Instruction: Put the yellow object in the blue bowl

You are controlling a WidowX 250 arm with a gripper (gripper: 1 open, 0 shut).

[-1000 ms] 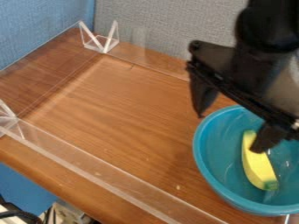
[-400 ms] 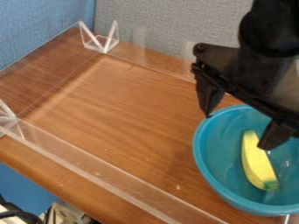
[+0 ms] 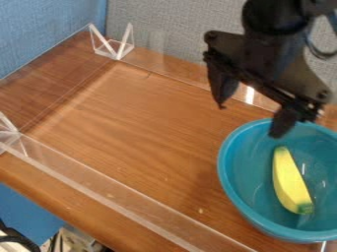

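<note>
The yellow object (image 3: 290,180), long and banana-like, lies inside the blue bowl (image 3: 245,165) at the lower right of the table. My black gripper (image 3: 250,110) hangs above the bowl's upper left rim. It is open, with one finger (image 3: 219,91) to the left and the other finger (image 3: 287,120) over the bowl. Nothing is between them, and the yellow object is apart from both.
The bowl stands on a brown wooden table (image 3: 118,118) bordered by a low clear acrylic wall (image 3: 79,175). A clear triangular bracket (image 3: 110,43) stands at the far corner, another bracket (image 3: 11,133) at the left edge. A blue wall is on the left.
The gripper has risen and shifted left and away from the bowl, staying open. The yellow object, partly hidden by a finger before, now lies fully in view in the bowl.
</note>
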